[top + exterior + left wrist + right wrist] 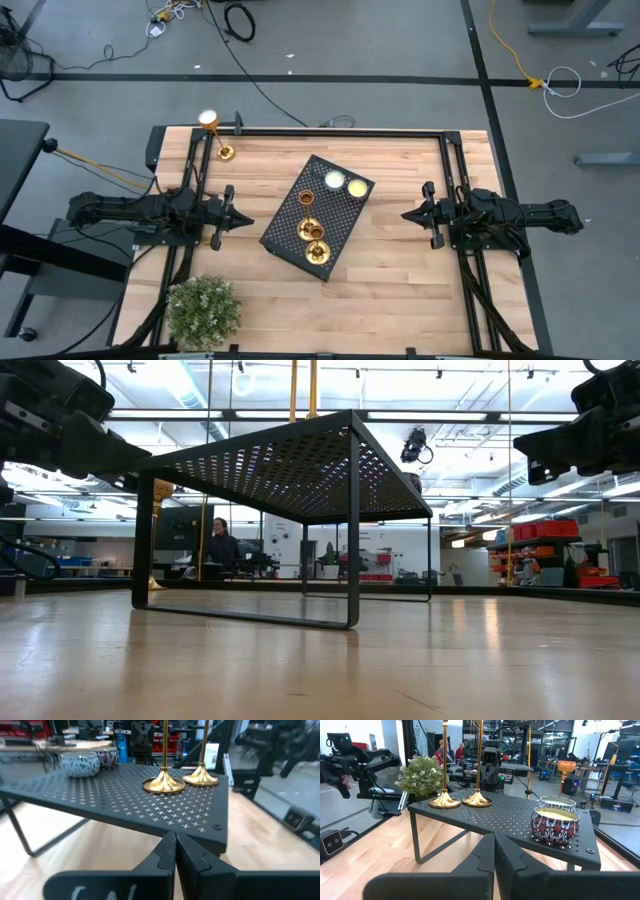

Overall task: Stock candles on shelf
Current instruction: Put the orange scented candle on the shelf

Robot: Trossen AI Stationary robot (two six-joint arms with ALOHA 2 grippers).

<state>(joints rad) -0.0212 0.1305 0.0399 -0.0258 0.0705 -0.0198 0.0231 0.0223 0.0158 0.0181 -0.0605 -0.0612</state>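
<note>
Pale wooden worktop (400, 290) under an open workshop, cables on the grey floor beyond. Nearest, at the front left corner, a bushy green plant (203, 309). Farther in, at mid-depth, left tool (243, 219) near the left edge and right tool (409, 214) near the right edge, both pinched fully shut, holding nothing, tips aimed inward at the shelf (290, 205) from either side. Black perforated shelf set askew in the worktop's centre, carrying two gold candles (312, 230) upright close together toward its near end and two small patterned bowls (345, 183) with pale filling at its far end. Farthest, close to the back left corner, a third candle (214, 135) upright on the bare wood, well apart from the shelf and not yet stocked. Judged risks: tall, slim and top-heavy, so likely to tip from a glancing touch of shut fingers or a grip taken too low or off-centre; carried across, likely to clip the shelf's edge or knock over the standing pair, given the crowded near end; also close to the back rail, leaving little room for approach.
</note>
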